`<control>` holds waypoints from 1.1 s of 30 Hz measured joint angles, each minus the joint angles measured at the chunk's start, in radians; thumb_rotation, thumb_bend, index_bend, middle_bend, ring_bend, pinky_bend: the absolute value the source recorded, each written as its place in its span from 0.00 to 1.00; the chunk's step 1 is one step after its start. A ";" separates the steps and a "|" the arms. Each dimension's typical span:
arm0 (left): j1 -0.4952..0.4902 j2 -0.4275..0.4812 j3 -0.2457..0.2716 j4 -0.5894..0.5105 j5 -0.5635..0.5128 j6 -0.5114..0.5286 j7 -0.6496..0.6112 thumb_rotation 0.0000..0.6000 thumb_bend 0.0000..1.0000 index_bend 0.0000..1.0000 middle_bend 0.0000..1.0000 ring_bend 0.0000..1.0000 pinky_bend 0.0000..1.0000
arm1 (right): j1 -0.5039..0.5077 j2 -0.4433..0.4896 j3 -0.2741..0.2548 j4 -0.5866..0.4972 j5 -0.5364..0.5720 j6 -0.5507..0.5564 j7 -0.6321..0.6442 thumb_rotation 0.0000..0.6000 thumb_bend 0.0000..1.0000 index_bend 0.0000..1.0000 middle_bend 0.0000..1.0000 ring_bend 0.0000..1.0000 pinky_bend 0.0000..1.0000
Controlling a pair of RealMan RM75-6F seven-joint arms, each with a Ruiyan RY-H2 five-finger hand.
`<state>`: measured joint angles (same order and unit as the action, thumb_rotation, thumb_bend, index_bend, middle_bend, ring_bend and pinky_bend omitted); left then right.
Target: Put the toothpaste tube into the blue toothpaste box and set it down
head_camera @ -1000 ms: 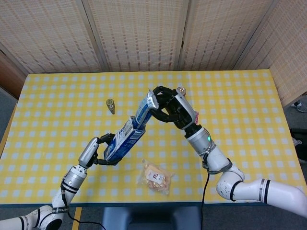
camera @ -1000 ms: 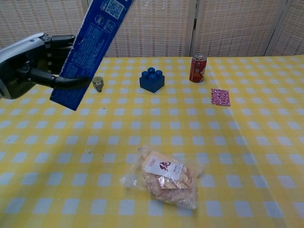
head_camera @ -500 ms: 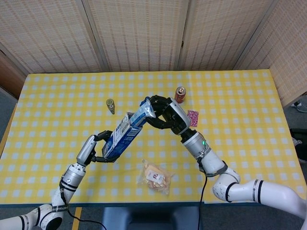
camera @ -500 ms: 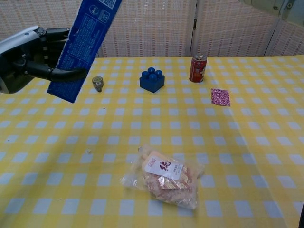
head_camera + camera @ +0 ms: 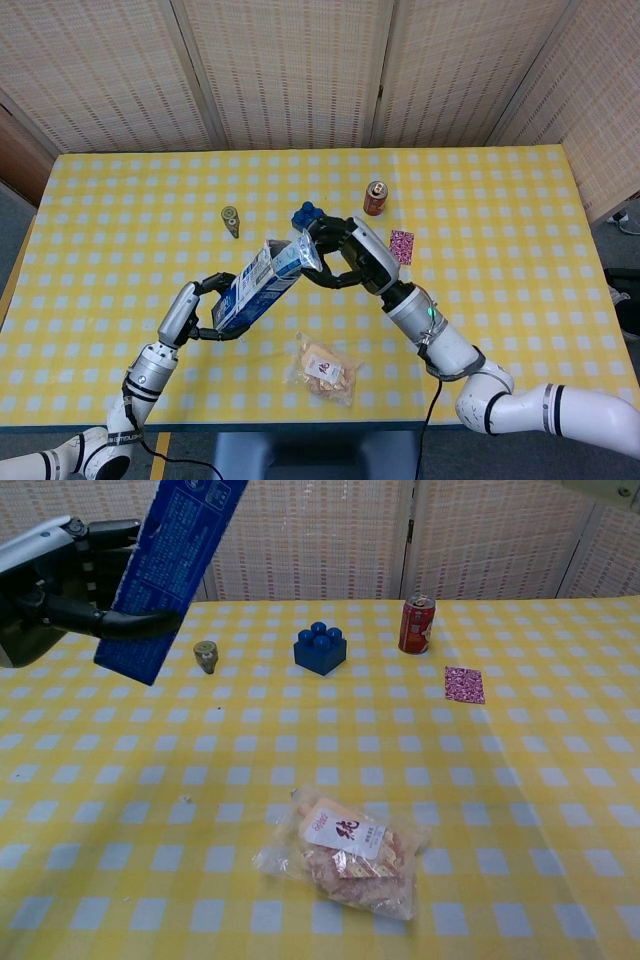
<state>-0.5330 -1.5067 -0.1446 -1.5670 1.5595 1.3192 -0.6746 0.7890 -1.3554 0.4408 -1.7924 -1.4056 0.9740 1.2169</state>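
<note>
The blue toothpaste box [image 5: 252,290] hangs tilted above the table, its lower end gripped by my left hand [image 5: 203,308]. In the chest view the same box [image 5: 170,565] rises steeply out of the left hand [image 5: 55,585] at the upper left. The toothpaste tube [image 5: 301,250] sticks out of the box's upper open end, only its crimped tail showing. My right hand [image 5: 350,262] holds that tail, fingers curled around it. The chest view shows just a sliver of the right arm at the top right corner.
On the yellow checked table [image 5: 500,300] lie a snack bag [image 5: 325,370] near the front, a blue block [image 5: 305,212], a red can [image 5: 375,197], a pink square [image 5: 402,246] and a small round object [image 5: 231,220] further back.
The right hand has come down and toward the front edge. The box now lies flatter, and the right hand has uncovered the can and blue block behind it.
</note>
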 measured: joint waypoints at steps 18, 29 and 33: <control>-0.004 -0.002 0.000 0.018 0.017 0.021 -0.028 1.00 0.22 0.47 0.76 0.57 0.61 | -0.033 0.088 -0.030 -0.023 -0.091 0.084 0.007 1.00 0.40 0.00 0.00 0.03 0.28; 0.000 0.030 0.020 0.087 0.013 0.003 0.036 1.00 0.22 0.47 0.76 0.58 0.61 | -0.109 0.211 -0.143 -0.001 -0.094 0.076 -0.591 1.00 0.40 0.00 0.00 0.00 0.03; 0.001 0.021 0.036 0.119 0.018 -0.005 0.042 1.00 0.22 0.47 0.76 0.58 0.61 | -0.165 0.255 -0.211 0.032 -0.067 0.078 -0.787 1.00 0.39 0.00 0.00 0.00 0.01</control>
<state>-0.5321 -1.4857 -0.1087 -1.4484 1.5771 1.3143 -0.6323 0.6243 -1.1001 0.2298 -1.7604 -1.4727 1.0523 0.4297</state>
